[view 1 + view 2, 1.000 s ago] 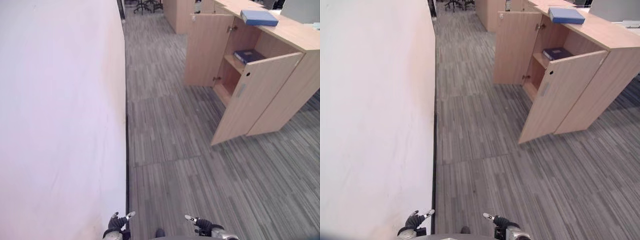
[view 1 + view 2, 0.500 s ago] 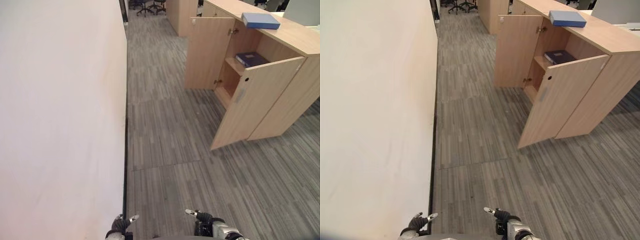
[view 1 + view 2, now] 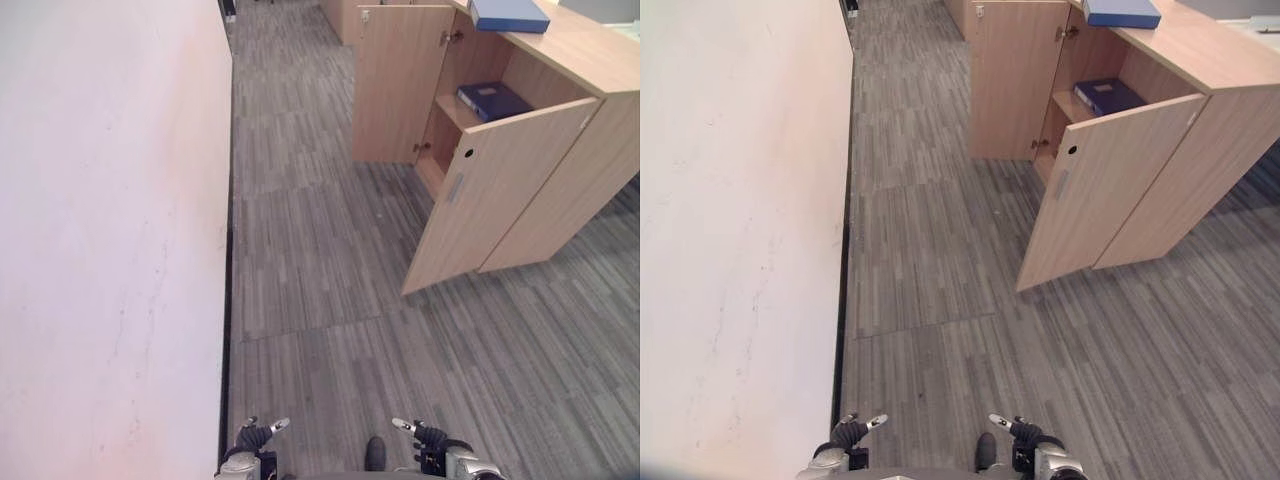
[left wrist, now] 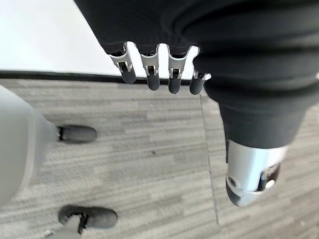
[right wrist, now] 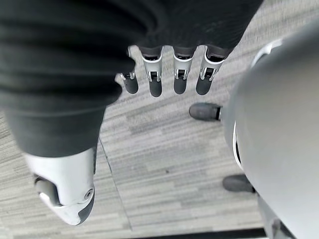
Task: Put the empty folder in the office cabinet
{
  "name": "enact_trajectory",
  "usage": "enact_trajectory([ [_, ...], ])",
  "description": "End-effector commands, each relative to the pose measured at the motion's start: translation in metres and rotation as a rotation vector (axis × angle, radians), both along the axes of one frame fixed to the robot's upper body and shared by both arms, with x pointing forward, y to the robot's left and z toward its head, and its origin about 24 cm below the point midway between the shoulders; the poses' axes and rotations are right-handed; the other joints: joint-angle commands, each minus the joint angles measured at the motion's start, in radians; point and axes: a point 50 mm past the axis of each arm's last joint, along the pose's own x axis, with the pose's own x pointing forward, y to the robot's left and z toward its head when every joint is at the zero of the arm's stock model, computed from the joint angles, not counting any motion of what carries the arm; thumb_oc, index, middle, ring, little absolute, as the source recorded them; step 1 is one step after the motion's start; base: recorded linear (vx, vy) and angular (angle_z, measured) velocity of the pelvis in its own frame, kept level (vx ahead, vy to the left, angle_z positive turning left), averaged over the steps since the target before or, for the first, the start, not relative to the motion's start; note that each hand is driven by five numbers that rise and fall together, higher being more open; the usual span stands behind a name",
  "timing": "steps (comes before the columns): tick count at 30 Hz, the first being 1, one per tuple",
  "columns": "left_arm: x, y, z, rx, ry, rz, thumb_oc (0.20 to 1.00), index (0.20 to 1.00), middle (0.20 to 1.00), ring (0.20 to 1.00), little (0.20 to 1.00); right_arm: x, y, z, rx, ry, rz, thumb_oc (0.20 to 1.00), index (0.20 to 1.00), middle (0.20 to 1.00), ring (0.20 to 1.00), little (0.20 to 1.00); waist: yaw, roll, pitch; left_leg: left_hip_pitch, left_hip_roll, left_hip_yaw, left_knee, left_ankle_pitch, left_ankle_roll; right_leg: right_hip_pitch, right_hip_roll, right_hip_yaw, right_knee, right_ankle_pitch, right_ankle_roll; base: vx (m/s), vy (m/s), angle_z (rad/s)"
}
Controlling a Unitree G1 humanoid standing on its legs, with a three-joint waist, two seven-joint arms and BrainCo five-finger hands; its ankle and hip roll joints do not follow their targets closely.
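Carpet stretches between us and the office cabinet (image 3: 520, 170) in the left eye view, so we judge the approach to be the step in hand. The cabinet stands well apart from us, ahead and to the right, both doors swung open. A light-blue folder (image 3: 508, 14) lies flat on its top, and a dark-blue folder (image 3: 494, 100) lies on the upper shelf inside. From here we cannot tell which one is the empty one, though the one on top is likely the one to be stored. A white wall (image 3: 110, 240) runs along our left.

The right eye view shows the same layout, with our left hand (image 3: 847, 434) and right hand (image 3: 1028, 435) low at the bottom edge, far from either folder.

The left wrist view has the left hand's fingers (image 4: 151, 75) hanging relaxed over bare floor, grasping nothing.

The right wrist view shows the right hand's fingers (image 5: 156, 78) equally released and empty.

Next we need to walk up to the cabinet until the top folder comes within reach.
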Motion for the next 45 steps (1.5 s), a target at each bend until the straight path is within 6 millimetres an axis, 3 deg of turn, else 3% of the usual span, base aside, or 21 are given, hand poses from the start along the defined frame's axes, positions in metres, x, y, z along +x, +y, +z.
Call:
enact_trajectory([
  [1,0.004,0.010,0.005,0.037,-0.049,-0.015,1.000,1.000,1.000,1.000,1.000,-0.005,0.023,-0.004,0.050,0.032,0.027,1.000,1.000,1.000,1.000,1.000,-0.003,-0.058,-0.049,0.023,-0.033,0.067,0.329,-0.111,0.020,0.015,-0.052,0.069,-0.008,0.028,0.026,0.16,-0.201,0.06],
  [2,0.004,0.010,0.005,0.038,-0.051,-0.014,1.000,1.000,1.000,1.000,1.000,-0.008,0.022,-0.005,0.044,0.044,0.030,1.000,1.000,1.000,1.000,1.000,0.000,-0.064,-0.045,-0.035,-0.016,0.093,0.441,-0.100,0.032,0.042,-0.041,0.056,-0.008,0.001,0.020,0.21,-0.243,0.16],
  [4,0.003,0.010,0.005,0.038,-0.046,-0.010,1.000,1.000,1.000,1.000,1.000,-0.011,0.021,-0.006,0.040,0.052,0.025,1.000,1.000,1.000,1.000,1.000,0.002,-0.066,-0.041,-0.053,-0.009,0.118,0.445,-0.097,0.038,0.054,-0.038,0.049,-0.008,-0.009,0.020,0.15,-0.126,0.24],
  [8,-0.007,0.015,0.002,0.038,-0.023,0.025,1.000,1.000,1.000,1.000,1.000,-0.021,0.020,-0.009,0.039,0.087,0.017,1.000,1.000,1.000,1.000,1.000,0.009,-0.079,-0.028,-0.134,-0.012,0.156,0.274,-0.105,0.057,0.098,-0.044,0.031,-0.008,-0.048,0.022,0.17,-0.036,0.24],
  [9,-0.009,0.019,0.003,0.043,-0.024,0.049,1.000,1.000,1.000,1.000,1.000,-0.026,0.021,-0.010,0.041,0.101,0.028,1.000,1.000,1.000,1.000,1.000,0.021,-0.062,-0.022,-0.163,-0.005,0.138,0.112,0.002,0.038,0.123,-0.027,0.020,-0.008,-0.068,0.020,0.19,0.063,0.28],
  [10,-0.011,0.021,0.003,0.046,-0.027,0.066,1.000,1.000,1.000,1.000,1.000,-0.026,0.020,-0.010,0.039,0.104,0.033,1.000,1.000,1.000,1.000,1.000,0.029,-0.053,-0.016,-0.197,0.000,0.128,0.029,0.067,0.026,0.144,-0.017,0.015,-0.008,-0.087,0.018,0.28,0.084,0.36],
  [14,-0.020,0.024,0.000,0.055,-0.009,0.113,1.000,1.000,1.000,1.000,1.000,-0.028,0.018,-0.010,0.039,0.119,0.038,1.000,1.000,1.000,1.000,1.000,0.050,-0.037,-0.003,-0.309,0.023,0.084,-0.131,0.161,0.003,0.211,-0.003,0.027,-0.008,-0.144,0.018,0.27,0.082,0.15],
  [20,-0.040,0.024,-0.005,0.062,0.042,0.151,1.000,1.000,1.000,1.000,1.000,-0.034,0.021,-0.012,0.040,0.130,0.038,1.000,1.000,1.000,1.000,1.000,0.078,0.003,-0.036,-0.188,0.020,0.102,-0.157,0.204,0.000,0.286,-0.002,0.061,-0.008,-0.211,0.054,0.35,0.214,-0.39],
  [27,-0.033,0.025,-0.003,0.080,0.020,0.130,1.000,1.000,1.000,1.000,1.000,-0.016,0.030,-0.008,0.054,0.085,0.068,1.000,1.000,1.000,1.000,1.000,0.097,-0.008,-0.066,-0.086,-0.090,0.078,-0.150,0.157,0.077,0.330,-0.116,0.036,0.063,-0.243,0.156,0.32,0.284,0.13],
  [31,-0.031,0.025,-0.002,0.079,0.017,0.111,1.000,1.000,1.000,1.000,1.000,-0.001,0.035,-0.004,0.057,0.034,0.108,1.000,1.000,1.000,1.000,1.000,0.103,0.000,-0.072,-0.043,-0.127,0.081,-0.154,0.124,0.113,0.296,-0.169,0.025,0.206,-0.209,0.186,0.22,0.242,-0.03],
  [32,-0.029,0.028,-0.001,0.081,0.013,0.102,1.000,1.000,1.000,1.000,1.000,0.010,0.039,0.000,0.057,0.002,0.141,1.000,1.000,1.000,1.000,1.000,0.109,0.012,-0.073,-0.024,-0.134,0.088,-0.157,0.107,0.128,0.240,-0.205,0.008,0.343,-0.161,0.184,0.11,0.146,-0.05],
  [33,-0.029,0.028,-0.001,0.081,0.013,0.102,1.000,1.000,1.000,1.000,1.000,0.010,0.039,0.000,0.057,0.002,0.141,1.000,1.000,1.000,1.000,1.000,0.110,0.011,-0.074,-0.025,-0.134,0.089,-0.157,0.107,0.128,0.238,-0.206,0.009,0.345,-0.162,0.184,0.16,0.227,-0.09],
  [35,-0.030,0.033,0.001,0.083,0.014,0.099,1.000,1.000,1.000,1.000,1.000,0.021,0.043,0.004,0.065,-0.028,0.170,1.000,1.000,1.000,1.000,1.000,0.123,0.027,-0.075,-0.004,-0.129,0.126,-0.157,0.076,0.138,0.175,-0.269,-0.088,0.412,-0.103,0.151,0.13,0.187,-0.18],
  [36,-0.030,0.033,0.001,0.083,0.014,0.099,1.000,1.000,1.000,1.000,1.000,0.021,0.043,0.004,0.065,-0.028,0.171,1.000,1.000,1.000,1.000,1.000,0.123,0.026,-0.074,-0.003,-0.130,0.125,-0.157,0.076,0.138,0.176,-0.269,-0.089,0.413,-0.103,0.152,0.15,0.170,-0.43],
  [37,-0.025,0.034,0.004,0.080,-0.010,0.100,1.000,1.000,1.000,1.000,1.000,0.029,0.043,0.007,0.063,-0.048,0.184,1.000,1.000,1.000,1.000,1.000,0.123,0.043,-0.064,0.010,-0.118,0.134,-0.157,0.063,0.136,0.143,-0.254,-0.149,0.351,-0.140,0.124,0.10,0.081,-0.44],
  [38,-0.024,0.035,0.004,0.079,-0.014,0.100,1.000,1.000,1.000,1.000,1.000,0.034,0.044,0.008,0.064,-0.060,0.192,1.000,1.000,1.000,1.000,1.000,0.123,0.049,-0.058,0.016,-0.113,0.137,-0.157,0.059,0.138,0.117,-0.243,-0.162,0.325,-0.147,0.121,0.13,0.085,-0.38],
  [40,-0.021,0.035,0.005,0.078,-0.021,0.091,1.000,1.000,1.000,1.000,1.000,0.039,0.042,0.011,0.063,-0.075,0.196,1.000,1.000,1.000,1.000,1.000,0.118,0.052,-0.039,0.031,-0.119,0.135,-0.157,0.055,0.146,0.050,-0.219,-0.166,0.243,-0.108,0.124,0.10,-0.022,-0.12],
  [41,-0.019,0.035,0.005,0.080,-0.015,0.079,1.000,1.000,1.000,1.000,1.000,0.044,0.039,0.012,0.058,-0.085,0.188,1.000,1.000,1.000,1.000,1.000,0.110,0.044,-0.025,0.046,-0.126,0.133,-0.157,0.050,0.147,0.013,-0.212,-0.165,0.143,-0.047,0.137,0.09,-0.058,-0.02],
  [42,-0.019,0.035,0.005,0.080,-0.016,0.079,1.000,1.000,1.000,1.000,1.000,0.044,0.039,0.012,0.058,-0.085,0.188,1.000,1.000,1.000,1.000,1.000,0.110,0.045,-0.023,0.049,-0.125,0.133,-0.157,0.049,0.147,0.017,-0.211,-0.166,0.140,-0.046,0.137,0.12,-0.112,0.06],
  [44,-0.020,0.033,0.004,0.081,0.002,0.060,1.000,1.000,1.000,1.000,1.000,0.048,0.037,0.015,0.061,-0.102,0.160,1.000,1.000,1.000,1.000,1.000,0.097,0.037,-0.009,0.068,-0.122,0.132,-0.157,0.035,0.141,-0.055,-0.225,-0.144,0.021,0.046,0.161,0.09,-0.103,0.14],
  [45,-0.020,0.033,0.004,0.081,0.002,0.060,1.000,1.000,1.000,1.000,1.000,0.048,0.037,0.015,0.061,-0.101,0.160,1.000,1.000,1.000,1.000,1.000,0.097,0.038,-0.007,0.070,-0.121,0.132,-0.157,0.034,0.141,-0.052,-0.224,-0.144,0.019,0.047,0.161,0.04,-0.038,0.08],
])
